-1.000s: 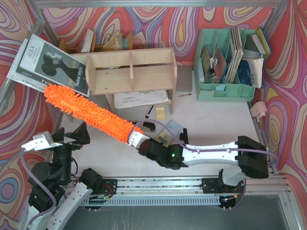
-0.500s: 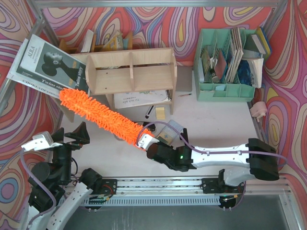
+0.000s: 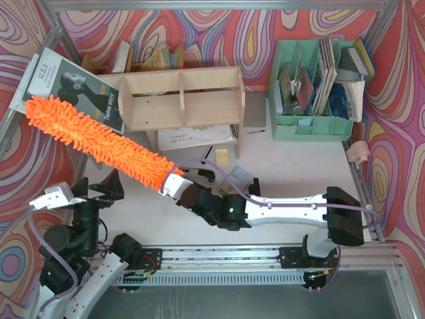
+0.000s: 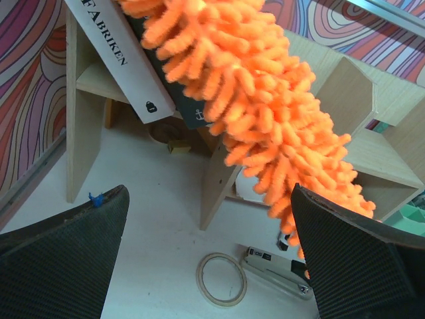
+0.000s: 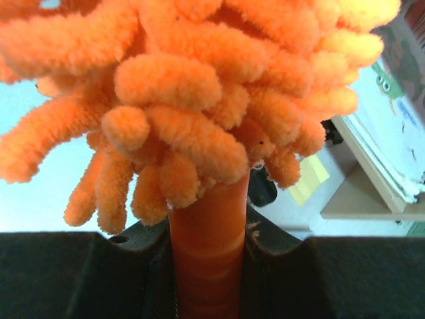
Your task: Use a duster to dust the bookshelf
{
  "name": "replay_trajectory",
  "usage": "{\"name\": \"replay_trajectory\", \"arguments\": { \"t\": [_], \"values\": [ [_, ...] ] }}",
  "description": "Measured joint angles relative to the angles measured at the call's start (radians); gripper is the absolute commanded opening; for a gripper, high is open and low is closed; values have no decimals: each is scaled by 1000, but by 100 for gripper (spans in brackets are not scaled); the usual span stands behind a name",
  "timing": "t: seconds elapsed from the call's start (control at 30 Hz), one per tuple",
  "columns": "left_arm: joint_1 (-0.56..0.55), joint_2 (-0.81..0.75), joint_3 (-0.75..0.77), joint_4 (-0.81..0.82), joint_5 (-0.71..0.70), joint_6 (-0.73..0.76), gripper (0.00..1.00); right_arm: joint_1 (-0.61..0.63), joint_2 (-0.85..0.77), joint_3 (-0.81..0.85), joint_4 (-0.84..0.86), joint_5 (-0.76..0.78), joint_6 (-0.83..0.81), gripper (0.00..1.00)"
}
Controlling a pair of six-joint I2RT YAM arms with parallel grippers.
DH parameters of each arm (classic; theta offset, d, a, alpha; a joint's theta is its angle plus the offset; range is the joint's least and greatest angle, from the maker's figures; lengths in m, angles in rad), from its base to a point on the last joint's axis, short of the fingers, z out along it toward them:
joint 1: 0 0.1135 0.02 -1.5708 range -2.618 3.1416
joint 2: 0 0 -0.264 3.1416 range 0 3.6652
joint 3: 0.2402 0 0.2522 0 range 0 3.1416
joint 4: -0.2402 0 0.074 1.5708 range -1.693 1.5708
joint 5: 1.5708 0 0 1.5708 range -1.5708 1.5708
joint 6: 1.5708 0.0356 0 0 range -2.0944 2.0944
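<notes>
The orange fluffy duster [image 3: 99,143] slants from the table's middle up to the far left, its tip over a magazine. My right gripper [image 3: 174,189] is shut on its thin orange handle [image 5: 209,246], with the fluffy head [image 5: 199,86] just beyond the fingers. The light plywood bookshelf [image 3: 182,100] stands at the back centre, to the right of the duster's head; whether they touch I cannot tell. In the left wrist view the duster [image 4: 265,100] crosses in front of the bookshelf [image 4: 385,166]. My left gripper [image 3: 97,186] is open and empty at the near left, below the duster.
A mint-green organiser [image 3: 312,86] full of books stands at the back right. A magazine [image 3: 73,90] leans at the back left, and a smaller wooden rack [image 3: 143,60] sits behind the shelf. A tape ring [image 4: 221,279] and a stapler [image 4: 275,269] lie on the table.
The right gripper has moved left with the duster. Its fluffy tip has swung left and further back, over the magazine's left part. The left arm has not moved.
</notes>
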Motion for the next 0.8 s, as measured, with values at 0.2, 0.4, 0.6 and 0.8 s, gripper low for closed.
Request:
{"name": "replay_trajectory", "arguments": {
  "t": [0.2, 0.4, 0.6, 0.8],
  "values": [
    [0, 0, 0, 0, -3, 0, 98, 0, 66, 22, 39, 6, -32, 0],
    [0, 0, 0, 0, -4, 0, 98, 0, 61, -53, 23, 11, 5, 0],
    [0, 0, 0, 0, -4, 0, 98, 5, -34, -190, -64, 14, 95, 0],
    [0, 2, 0, 0, -4, 0, 98, 8, -122, -270, -178, 18, 205, 0]
  ]
}}
